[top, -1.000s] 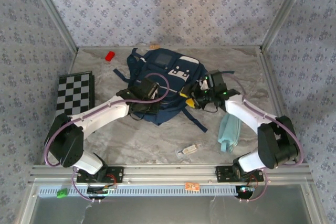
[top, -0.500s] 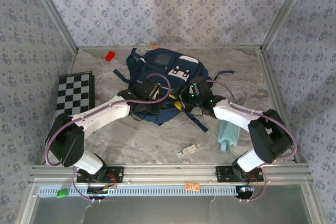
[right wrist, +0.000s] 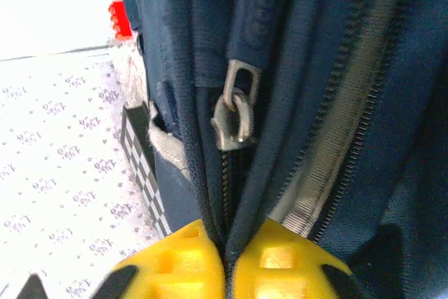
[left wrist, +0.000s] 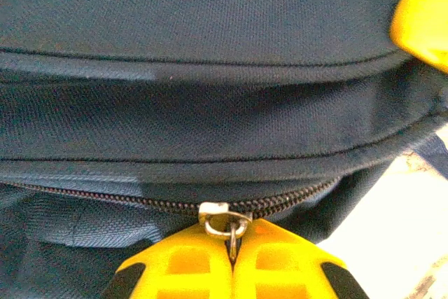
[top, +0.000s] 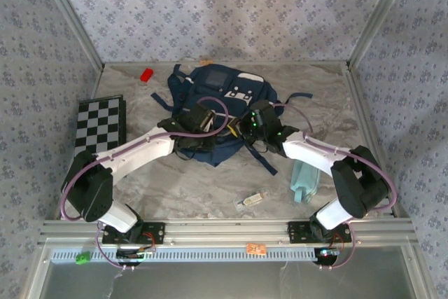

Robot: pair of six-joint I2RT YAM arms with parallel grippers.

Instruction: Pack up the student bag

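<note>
Evidently both arms work the student bag (top: 218,92), which lies by the middle of the table's (top: 196,187) far edge. The left gripper (left wrist: 232,260) pinches the zipper pull (left wrist: 228,225), and the right gripper (right wrist: 225,260) nips the seam fabric tight (probably bracing it for unzipping). A teal cloth (top: 306,176) lies by the right edge and a checkerboard (top: 100,124) by the left, only the latter clear of the arms.

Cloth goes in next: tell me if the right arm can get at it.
Not yet, probably: the right arm has its jaws shut on the backpack. The cloth lies near, partly under its forearm; once released, likely yes.
</note>
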